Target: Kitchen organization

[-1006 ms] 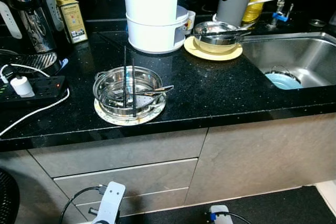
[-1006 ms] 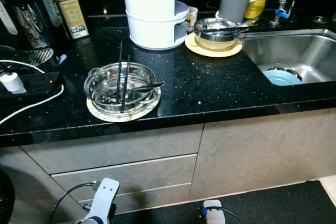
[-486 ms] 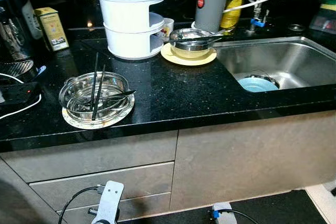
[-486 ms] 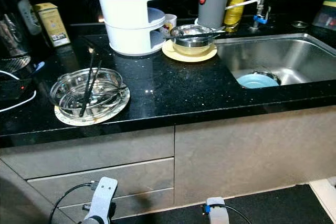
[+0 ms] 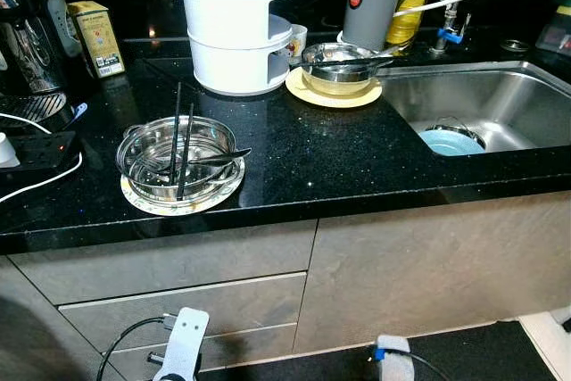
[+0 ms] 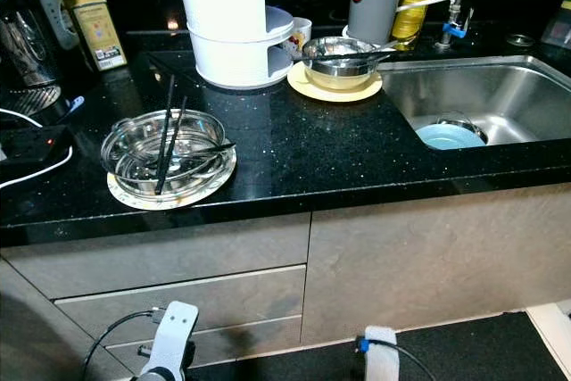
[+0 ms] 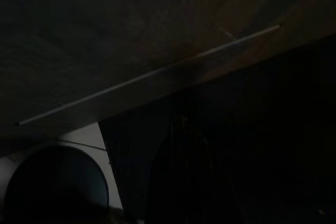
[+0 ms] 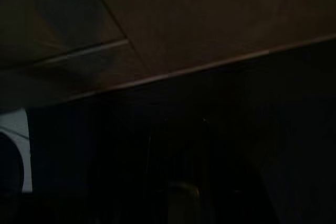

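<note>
On the black surface (image 5: pixel 330 144) a steel bowl (image 5: pixel 178 156) sits on a plate (image 5: pixel 143 202) near the front edge, with two black chopsticks (image 5: pixel 181 138) and a spoon (image 5: pixel 214 160) lying in it. Behind it stands a white tiered container (image 5: pixel 239 28). A second steel bowl (image 5: pixel 339 62) rests on a yellow plate (image 5: pixel 308 91) beside the sink (image 5: pixel 500 100), which holds a blue dish (image 5: pixel 451 141). Both arms hang low by the cabinet drawers (image 5: pixel 187 305); the wrist views are too dark to tell whether the left hand (image 7: pixel 184 182) or right hand (image 8: pixel 181 182) is released or clenched.
</note>
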`<state>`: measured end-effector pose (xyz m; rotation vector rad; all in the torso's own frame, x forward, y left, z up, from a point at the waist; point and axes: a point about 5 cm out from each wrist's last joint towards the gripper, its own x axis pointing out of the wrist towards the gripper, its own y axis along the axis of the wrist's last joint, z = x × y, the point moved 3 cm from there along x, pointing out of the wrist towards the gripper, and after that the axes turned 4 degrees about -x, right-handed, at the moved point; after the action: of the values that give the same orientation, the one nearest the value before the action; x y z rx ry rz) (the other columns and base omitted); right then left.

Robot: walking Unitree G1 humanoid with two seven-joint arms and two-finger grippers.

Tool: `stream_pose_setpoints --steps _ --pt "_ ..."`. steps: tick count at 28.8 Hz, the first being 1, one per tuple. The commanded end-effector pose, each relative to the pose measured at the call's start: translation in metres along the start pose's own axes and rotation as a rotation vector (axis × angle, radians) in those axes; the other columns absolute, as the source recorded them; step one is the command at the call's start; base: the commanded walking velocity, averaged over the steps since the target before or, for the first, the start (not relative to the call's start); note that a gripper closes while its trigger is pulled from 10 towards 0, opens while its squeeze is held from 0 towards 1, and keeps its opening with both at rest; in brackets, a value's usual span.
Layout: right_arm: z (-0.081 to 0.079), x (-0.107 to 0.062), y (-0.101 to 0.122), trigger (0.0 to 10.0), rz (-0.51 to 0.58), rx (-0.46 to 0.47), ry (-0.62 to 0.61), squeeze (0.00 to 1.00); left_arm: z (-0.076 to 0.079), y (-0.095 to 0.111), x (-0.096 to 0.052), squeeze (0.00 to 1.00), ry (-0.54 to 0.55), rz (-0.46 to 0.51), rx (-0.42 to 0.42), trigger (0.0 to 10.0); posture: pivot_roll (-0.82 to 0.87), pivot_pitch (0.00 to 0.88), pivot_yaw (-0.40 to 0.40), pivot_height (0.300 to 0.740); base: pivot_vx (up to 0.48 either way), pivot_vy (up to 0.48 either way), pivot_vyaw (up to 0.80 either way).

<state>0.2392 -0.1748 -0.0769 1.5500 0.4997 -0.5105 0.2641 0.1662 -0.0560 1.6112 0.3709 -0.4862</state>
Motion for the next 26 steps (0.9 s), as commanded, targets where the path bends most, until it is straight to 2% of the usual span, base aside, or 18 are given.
stream_pose_setpoints --steps 1,5,6,8,13,22,26 --pt "-0.001 -0.002 -0.005 10.0 -0.013 -0.011 -0.006 0.00 -0.012 -0.008 -0.005 0.00 0.064 -0.008 0.012 10.0 -0.05 0.129 0.004 0.740 0.000 0.000 0.00" --pt "-0.001 -0.002 -0.008 10.0 -0.019 0.020 -0.013 0.00 -0.015 -0.011 -0.008 0.00 0.076 -0.003 -0.008 10.0 -0.04 0.140 0.005 0.740 0.000 0.000 0.00" --pt "-0.002 -0.003 -0.012 10.0 -0.043 0.071 -0.009 0.00 -0.015 -0.011 -0.009 0.00 0.075 0.010 -0.010 10.0 -0.03 0.153 0.007 0.740 0.000 0.000 0.00" --pt "-0.003 -0.004 -0.018 10.0 -0.070 0.110 -0.007 0.00 -0.015 -0.011 -0.010 0.00 0.068 0.015 -0.010 10.0 -0.02 0.155 0.001 0.740 0.000 0.000 0.00" --pt "-0.009 -0.009 -0.028 10.0 -0.094 0.075 0.054 0.00 -0.014 -0.007 -0.010 0.00 0.056 0.040 -0.044 10.0 -0.01 0.157 -0.020 0.740 0.000 0.000 0.00" --pt "-0.019 -0.008 -0.027 10.0 -0.088 0.033 0.078 0.00 -0.015 -0.002 -0.010 0.00 0.021 0.071 -0.042 10.0 -0.01 0.155 -0.001 0.740 0.000 0.000 0.00" --pt "-0.017 -0.009 -0.028 10.0 -0.082 0.015 0.089 0.00 -0.010 -0.005 -0.011 0.00 -0.006 0.065 -0.045 10.0 -0.01 0.163 -0.017 0.740 0.000 0.000 0.00"
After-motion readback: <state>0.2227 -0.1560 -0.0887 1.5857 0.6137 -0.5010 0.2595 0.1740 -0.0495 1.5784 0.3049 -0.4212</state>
